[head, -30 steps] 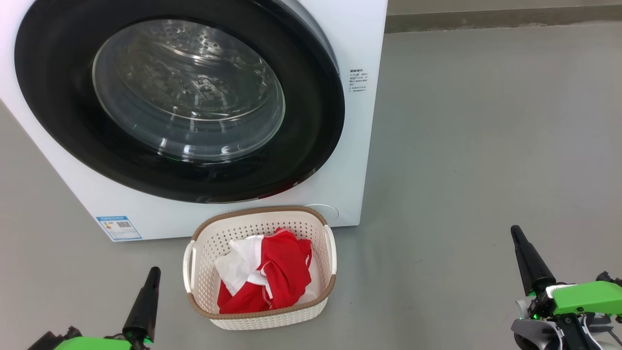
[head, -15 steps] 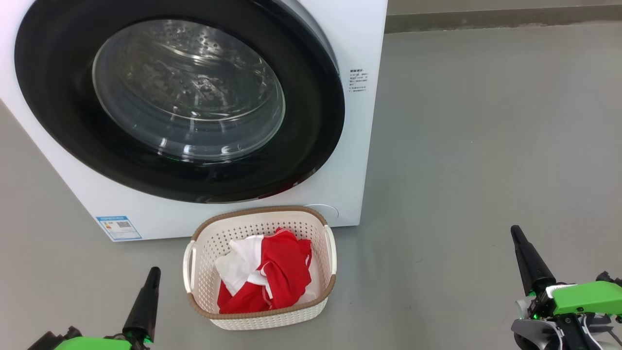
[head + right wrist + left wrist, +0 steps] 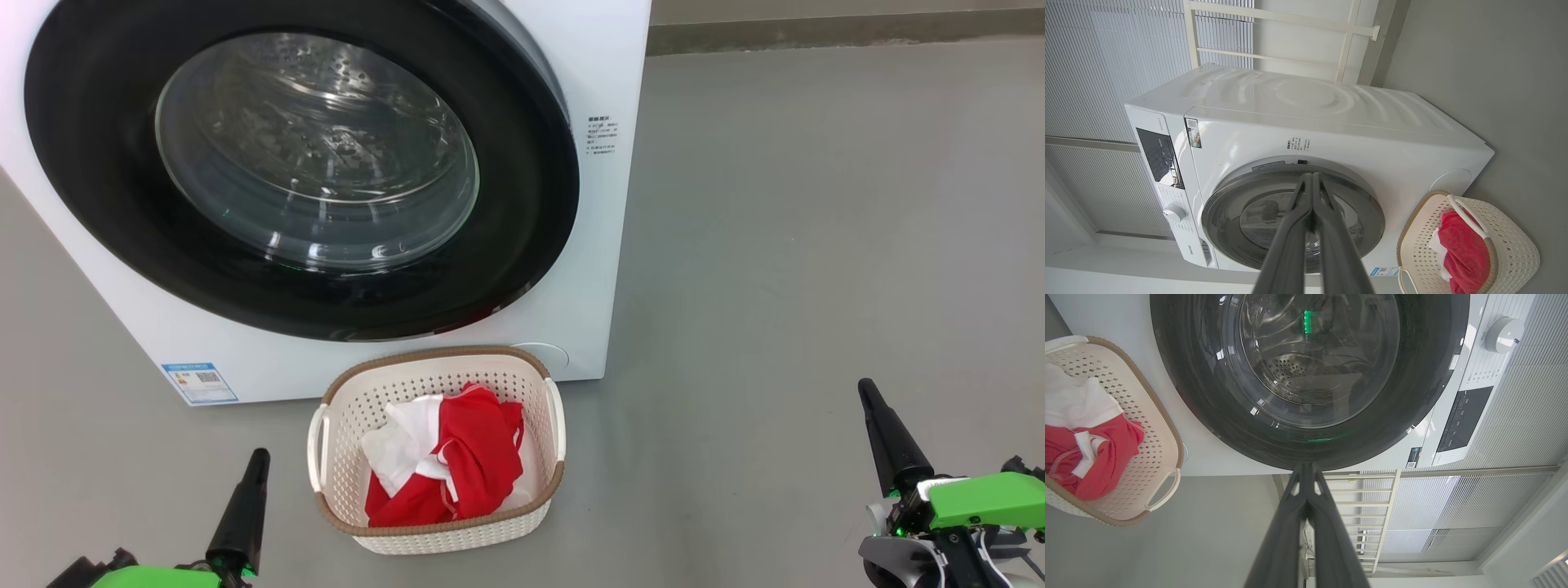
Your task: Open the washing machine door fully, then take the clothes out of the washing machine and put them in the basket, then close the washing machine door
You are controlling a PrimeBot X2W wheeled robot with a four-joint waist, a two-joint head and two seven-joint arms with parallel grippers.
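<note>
The white washing machine (image 3: 608,65) stands ahead with its round black-rimmed glass door (image 3: 522,245) lying flat against the front. On the floor just before it sits the cream basket (image 3: 539,388), holding the red and white clothes (image 3: 469,457). My left gripper (image 3: 260,453) rests low at the left of the basket, shut and empty. My right gripper (image 3: 864,384) rests low at the far right, also shut and empty. In the left wrist view the door (image 3: 1208,396) fills the top, with the basket (image 3: 1163,428) at the left. The right wrist view shows the machine (image 3: 1331,134) and basket (image 3: 1515,245).
Grey floor (image 3: 816,245) stretches open to the right of the machine. A blue label sticker (image 3: 200,382) sits on the machine's lower left corner. A pale railing (image 3: 1372,490) and blinds stand behind the machine.
</note>
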